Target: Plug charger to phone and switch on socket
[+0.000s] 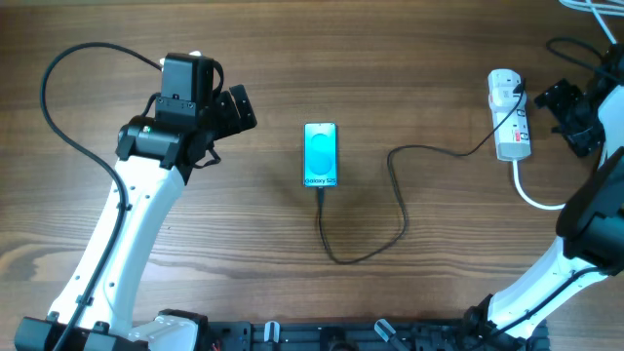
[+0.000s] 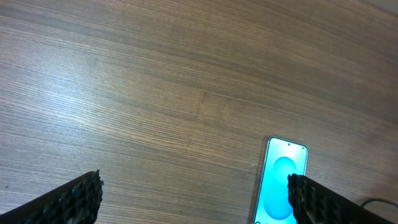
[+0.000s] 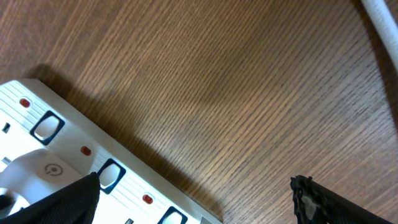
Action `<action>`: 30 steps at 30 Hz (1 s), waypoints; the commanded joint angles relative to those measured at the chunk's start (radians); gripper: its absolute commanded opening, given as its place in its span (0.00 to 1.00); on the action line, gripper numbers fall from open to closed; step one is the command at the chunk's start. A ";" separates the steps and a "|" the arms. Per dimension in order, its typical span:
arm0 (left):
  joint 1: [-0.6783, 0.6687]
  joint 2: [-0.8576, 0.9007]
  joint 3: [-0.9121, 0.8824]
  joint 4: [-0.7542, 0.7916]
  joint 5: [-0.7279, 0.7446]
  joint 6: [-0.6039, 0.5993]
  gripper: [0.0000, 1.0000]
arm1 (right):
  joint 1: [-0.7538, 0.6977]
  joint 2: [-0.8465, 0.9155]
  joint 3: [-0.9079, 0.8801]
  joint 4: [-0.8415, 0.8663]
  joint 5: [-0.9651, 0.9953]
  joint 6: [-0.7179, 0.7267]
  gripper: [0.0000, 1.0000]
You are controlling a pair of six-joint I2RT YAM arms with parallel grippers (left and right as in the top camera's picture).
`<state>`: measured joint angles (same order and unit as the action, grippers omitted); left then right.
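Observation:
The phone [image 1: 321, 154] lies flat mid-table with its cyan screen up, and it shows at the lower right of the left wrist view [image 2: 281, 183]. The thin black charger cable [image 1: 398, 200] meets the phone's near short edge. From there it loops toward me and runs right to a white plug on the socket [image 1: 513, 122]. The white socket strip shows with red marks in the right wrist view [image 3: 74, 146]. My left gripper [image 1: 234, 102] [image 2: 196, 199] is open and empty, left of the phone. My right gripper [image 1: 570, 115] [image 3: 199, 199] is open and empty, just right of the socket.
A thick white cord [image 1: 534, 198] leaves the socket's near end and curves right; another stretch crosses the right wrist view's top corner [image 3: 380, 17]. The left arm's thick black cable [image 1: 58, 88] arcs over the table's left side. The wooden table [image 1: 244, 234] fills the view.

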<state>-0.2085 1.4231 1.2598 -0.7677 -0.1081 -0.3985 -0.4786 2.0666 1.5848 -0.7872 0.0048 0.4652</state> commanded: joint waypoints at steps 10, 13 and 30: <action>-0.002 -0.002 0.003 0.000 -0.017 -0.005 1.00 | 0.055 0.044 -0.041 0.046 0.028 0.044 1.00; -0.002 -0.002 0.003 0.000 -0.017 -0.005 1.00 | 0.078 0.072 -0.041 0.042 0.077 0.064 1.00; -0.002 -0.002 0.003 0.000 -0.017 -0.005 1.00 | 0.072 0.068 -0.040 -0.055 0.017 0.060 1.00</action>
<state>-0.2085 1.4231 1.2598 -0.7677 -0.1081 -0.3981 -0.4103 2.1231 1.5631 -0.7971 0.0444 0.5312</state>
